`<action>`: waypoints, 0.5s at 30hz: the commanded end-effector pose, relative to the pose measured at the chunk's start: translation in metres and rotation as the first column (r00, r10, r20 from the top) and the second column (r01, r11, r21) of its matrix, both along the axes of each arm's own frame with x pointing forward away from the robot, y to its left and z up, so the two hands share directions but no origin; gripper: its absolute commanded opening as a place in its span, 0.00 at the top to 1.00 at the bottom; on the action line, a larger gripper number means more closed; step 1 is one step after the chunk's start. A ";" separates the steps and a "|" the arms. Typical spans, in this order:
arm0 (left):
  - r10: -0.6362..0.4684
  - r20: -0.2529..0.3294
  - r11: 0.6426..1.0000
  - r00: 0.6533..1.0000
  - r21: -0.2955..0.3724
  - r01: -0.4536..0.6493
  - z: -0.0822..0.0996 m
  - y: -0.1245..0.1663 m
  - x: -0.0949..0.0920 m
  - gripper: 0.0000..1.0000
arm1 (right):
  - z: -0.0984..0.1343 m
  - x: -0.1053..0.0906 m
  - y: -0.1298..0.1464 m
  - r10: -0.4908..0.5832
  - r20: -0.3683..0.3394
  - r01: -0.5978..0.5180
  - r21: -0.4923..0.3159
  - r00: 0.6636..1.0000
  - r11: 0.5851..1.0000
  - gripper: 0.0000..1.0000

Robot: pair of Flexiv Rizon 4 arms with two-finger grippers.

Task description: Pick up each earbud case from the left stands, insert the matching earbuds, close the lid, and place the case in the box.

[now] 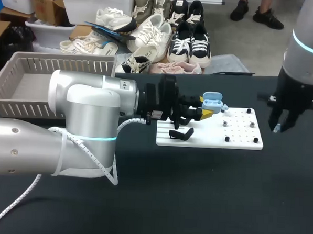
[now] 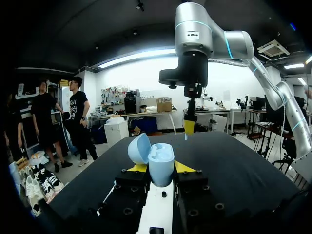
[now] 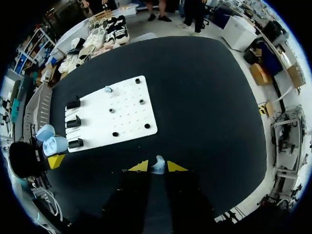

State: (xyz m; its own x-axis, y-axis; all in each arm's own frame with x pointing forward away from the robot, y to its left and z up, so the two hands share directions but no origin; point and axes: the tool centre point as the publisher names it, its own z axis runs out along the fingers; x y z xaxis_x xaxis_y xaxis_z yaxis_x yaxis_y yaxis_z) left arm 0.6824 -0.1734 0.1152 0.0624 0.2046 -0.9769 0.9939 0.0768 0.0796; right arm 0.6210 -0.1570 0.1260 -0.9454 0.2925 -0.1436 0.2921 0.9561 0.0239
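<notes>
head view: the left arm [image 1: 88,111] comes in from the left. the left jaws hold a pale blue earbud case [image 1: 212,102], lid open, over the middle of a white board [image 1: 239,141] on the dark desk [image 1: 194,203]. one black stand [image 1: 181,134] shows on the board below it. the right arm [image 1: 301,67] hangs over the desk just past the board's right end, something small and pale at its tips. a grey box [image 1: 21,84] sits behind the left arm, and no case shows in the part of it that is visible.

left wrist view: the left jaws stand as wide as the case [image 2: 161,165] and press it from both sides. its lid [image 2: 139,148] is tipped back. whether an earbud already sits inside cannot be told.

right wrist view: the right jaws are narrow and pinch a pale blue earbud [image 3: 157,165], well apart from the case [image 3: 51,145]. another pale earbud [image 3: 107,89] stands on the board [image 3: 126,117]. the three stands [image 3: 73,122] look bare.

as a judgement, the task is at an early to middle step. a case is lifted and open, and one earbud is in hand. inserting the earbuds, closing the lid and boxing the case are all left to do.
</notes>
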 end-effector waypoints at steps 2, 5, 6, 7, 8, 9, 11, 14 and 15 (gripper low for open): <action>0.001 0.001 1.000 1.000 -0.002 -0.001 0.000 0.001 -0.001 1.00 | 0.021 -0.001 0.013 -0.394 -0.100 0.394 -0.027 0.914 0.919 1.00; 0.001 0.001 1.000 1.000 -0.002 -0.001 0.000 0.001 -0.001 1.00 | 0.030 0.000 0.023 -0.433 -0.106 0.433 -0.025 0.895 0.901 1.00; 0.001 0.001 1.000 1.000 -0.002 -0.001 0.000 0.001 -0.001 1.00 | 0.033 0.001 0.026 -0.430 -0.107 0.431 -0.013 0.897 0.902 1.00; 0.001 0.001 1.000 1.000 -0.002 -0.001 0.000 0.001 -0.001 1.00 | 0.035 0.003 0.029 -0.444 -0.105 0.445 -0.015 0.890 0.895 1.00; 0.001 0.001 1.000 1.000 -0.002 -0.001 0.000 0.001 -0.001 1.00 | 0.038 0.005 0.033 -0.450 -0.107 0.452 -0.010 0.887 0.892 1.00; 0.001 0.001 1.000 1.000 -0.002 -0.001 0.000 0.001 -0.001 1.00 | 0.042 0.006 0.037 -0.450 -0.105 0.452 -0.007 0.887 0.892 1.00; 0.001 0.001 1.000 1.000 -0.002 -0.001 0.000 0.001 -0.001 1.00 | 0.049 0.011 0.046 -0.455 -0.096 0.457 -0.003 0.885 0.890 1.00; 0.001 0.001 1.000 1.000 -0.002 -0.001 0.000 0.001 -0.001 1.00 | 0.060 0.020 0.062 -0.455 -0.073 0.456 -0.005 0.888 0.890 1.00; 0.001 0.001 1.000 1.000 -0.002 -0.001 0.000 0.001 -0.001 1.00 | 0.063 0.024 0.067 -0.449 -0.068 0.450 -0.003 0.891 0.893 1.00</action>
State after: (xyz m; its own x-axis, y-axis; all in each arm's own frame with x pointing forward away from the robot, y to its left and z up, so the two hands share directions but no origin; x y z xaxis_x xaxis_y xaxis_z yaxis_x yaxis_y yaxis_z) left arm 0.6824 -0.1735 0.1152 0.0625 0.2046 -0.9769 0.9939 0.0768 0.0796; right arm 0.6369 -0.1044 0.1832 -0.7180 0.6922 -0.0731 0.6880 0.7217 0.0764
